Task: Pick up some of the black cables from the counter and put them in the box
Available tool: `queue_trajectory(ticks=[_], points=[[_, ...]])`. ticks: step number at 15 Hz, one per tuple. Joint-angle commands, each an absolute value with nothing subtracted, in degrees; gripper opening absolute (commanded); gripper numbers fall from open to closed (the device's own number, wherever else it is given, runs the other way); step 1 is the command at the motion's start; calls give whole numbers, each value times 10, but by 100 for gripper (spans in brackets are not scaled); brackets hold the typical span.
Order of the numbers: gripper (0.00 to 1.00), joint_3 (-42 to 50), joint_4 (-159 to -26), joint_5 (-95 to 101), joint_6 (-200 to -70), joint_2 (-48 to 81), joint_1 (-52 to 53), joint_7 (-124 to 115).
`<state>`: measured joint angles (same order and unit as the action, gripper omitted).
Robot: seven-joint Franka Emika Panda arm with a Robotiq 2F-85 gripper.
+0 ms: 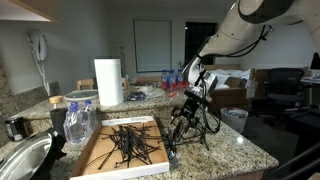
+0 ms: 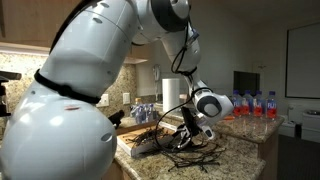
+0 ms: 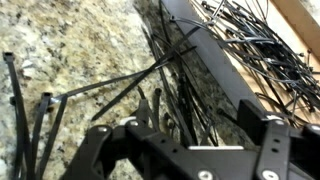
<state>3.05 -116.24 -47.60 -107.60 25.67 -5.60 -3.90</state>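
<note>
Jaws wide apart above black cables (image 3: 185, 95), strands mostly parallel to box (image 3: 210, 55).

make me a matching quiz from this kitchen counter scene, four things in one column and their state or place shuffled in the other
Things:
1 box
2 paper towel roll
3 claw
4 metal bowl

States:
a white, standing upright
b open, above black cables lying on the counter
c holds a heap of black cables
d shiny, partly cut off by the picture's edge

Pairs: 1-c, 2-a, 3-b, 4-d
</note>
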Motion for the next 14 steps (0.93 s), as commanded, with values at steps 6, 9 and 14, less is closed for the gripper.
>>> queue_trajectory(ticks=[6,9,14], points=[[26,29,-1126,-478,-1007,292,-66,-30],[15,29,-1104,-478,-989,311,-67,-30],[58,32,-1079,-480,-978,331,-72,-27]])
